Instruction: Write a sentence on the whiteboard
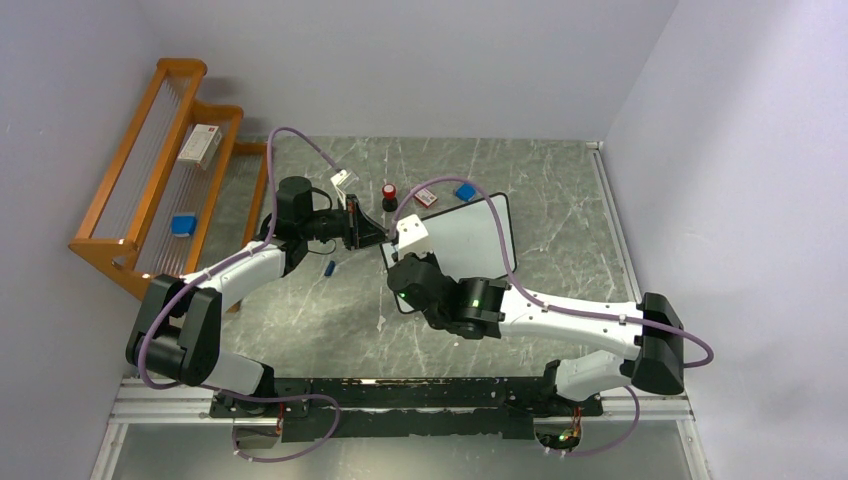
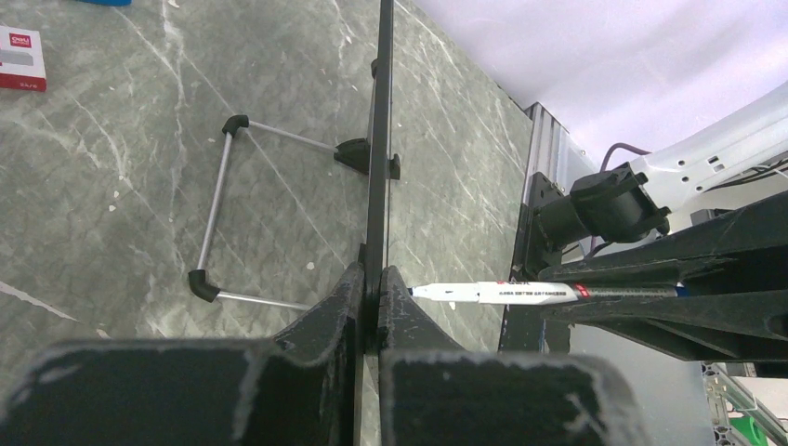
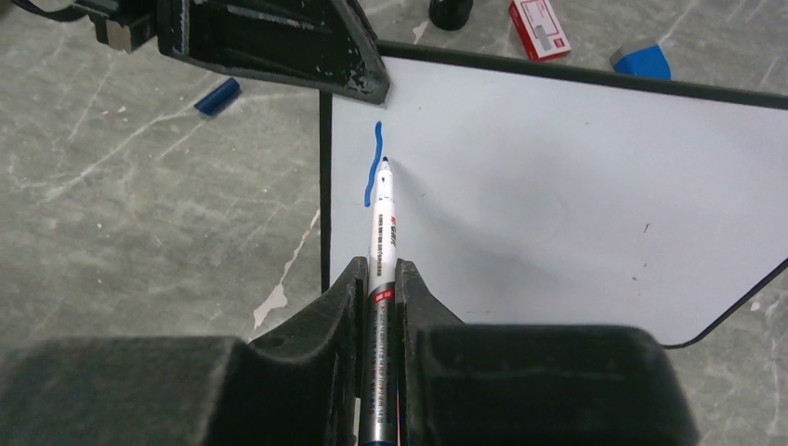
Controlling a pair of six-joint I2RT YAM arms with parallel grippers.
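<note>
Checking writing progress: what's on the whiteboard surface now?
One short blue stroke near the whiteboard edge, marker tip beside it. Rest of the visible face is unwritten; the right claw covers the strip nearest it.

Whiteboard (image 1: pixel 470 240) at mid-table (image 1: pixel 565 215), its wire stand (image 2: pixel 223 214) behind it. Left end effector (image 2: pixel 372 279) on its left edge; right end effector (image 3: pixel 379 274) in front with a marker (image 3: pixel 382 223), tip beside a short stroke (image 3: pixel 374 177) just inside that edge. Behind the board lie a small box (image 1: pixel 427 197) and a block (image 1: pixel 465 191); a rack (image 1: pixel 140 200) stands at the table's left.
</note>
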